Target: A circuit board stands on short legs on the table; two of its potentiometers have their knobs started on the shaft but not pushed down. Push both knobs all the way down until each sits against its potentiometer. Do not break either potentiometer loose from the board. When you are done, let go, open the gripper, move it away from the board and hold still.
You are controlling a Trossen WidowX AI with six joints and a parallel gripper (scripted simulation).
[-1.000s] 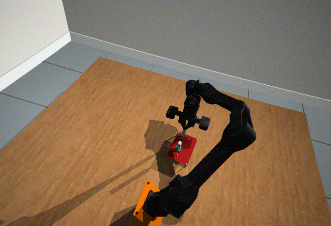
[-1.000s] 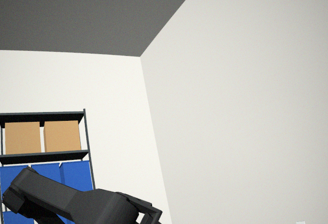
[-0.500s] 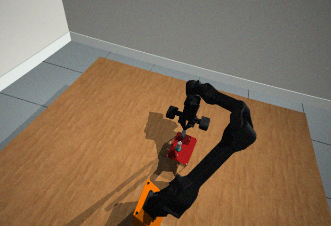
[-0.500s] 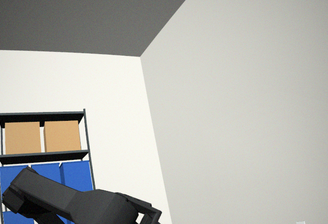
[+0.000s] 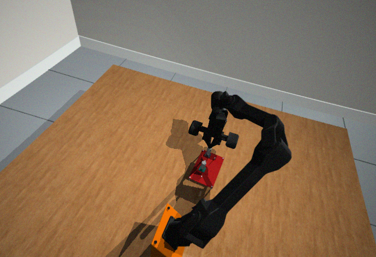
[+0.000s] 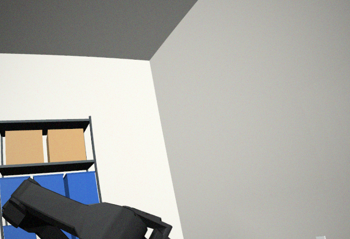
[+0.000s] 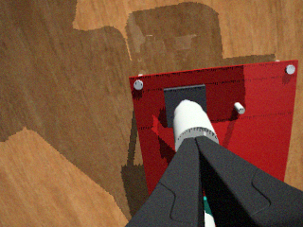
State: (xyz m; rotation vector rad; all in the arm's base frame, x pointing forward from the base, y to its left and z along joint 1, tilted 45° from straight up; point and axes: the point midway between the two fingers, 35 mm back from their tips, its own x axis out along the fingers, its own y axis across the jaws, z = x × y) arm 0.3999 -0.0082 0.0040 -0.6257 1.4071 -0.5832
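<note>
The red circuit board (image 5: 214, 169) (image 7: 267, 137) stands on the table. At its far end a white-grey knob (image 5: 208, 151) (image 7: 191, 118) stands over a dark square potentiometer (image 7: 170, 101). My gripper (image 5: 209, 147) (image 7: 195, 147) is shut, with nothing between its fingers. Its tips are at the top of this knob and look to be touching it. A second light knob (image 5: 204, 163) stands over the green potentiometer (image 5: 202, 169) (image 7: 205, 204) nearer the arm's base; in the wrist view my fingers hide most of it. Whether either knob sits against its potentiometer cannot be told.
A small light pin (image 7: 240, 108) stands on the board beside the dark potentiometer. Screws (image 7: 138, 85) (image 7: 290, 69) show at the board's corners. The orange base plate (image 5: 163, 223) is at the near edge. The exterior view shows part of the arm (image 6: 67, 211) and a shelf (image 6: 45, 164).
</note>
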